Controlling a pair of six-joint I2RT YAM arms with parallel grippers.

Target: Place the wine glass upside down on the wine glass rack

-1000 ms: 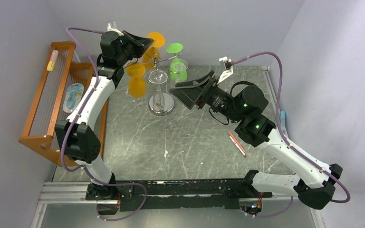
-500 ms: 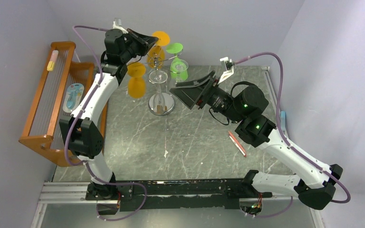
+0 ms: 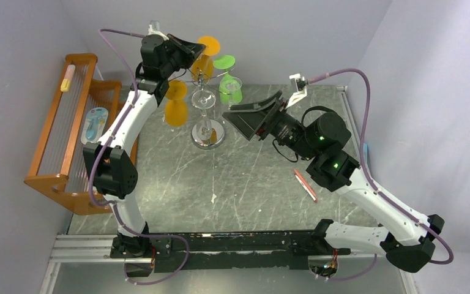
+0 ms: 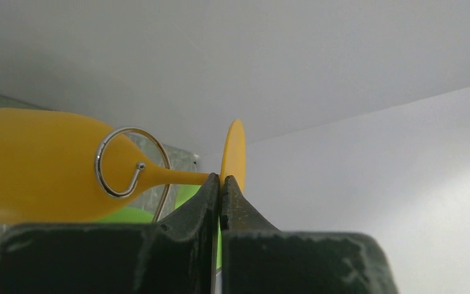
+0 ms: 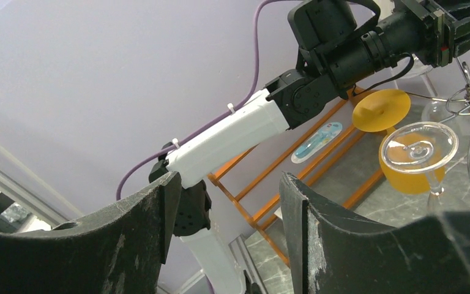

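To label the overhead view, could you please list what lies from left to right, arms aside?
Orange-brown wooden rack → hanging orange glass → wine glass rack's chrome disc base → thin red stick.

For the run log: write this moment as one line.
left gripper: shut on orange glass | glass stem: beside wire loop of rack | right gripper: open, empty

Wine glass (image 4: 37, 162): orange-yellow, w/ rounded bowl, thin stem, flat round foot. L claw (image 4: 220, 182) is pinched on the stem right at the foot, bowl pointing away from claw. Rack (image 3: 208, 136): chrome, shiny disc base, thin pole, upright, below L claw. Its wire curl (image 4: 119, 162) crosses the bowl-stem joint just past the fingertips; can't tell if seated.
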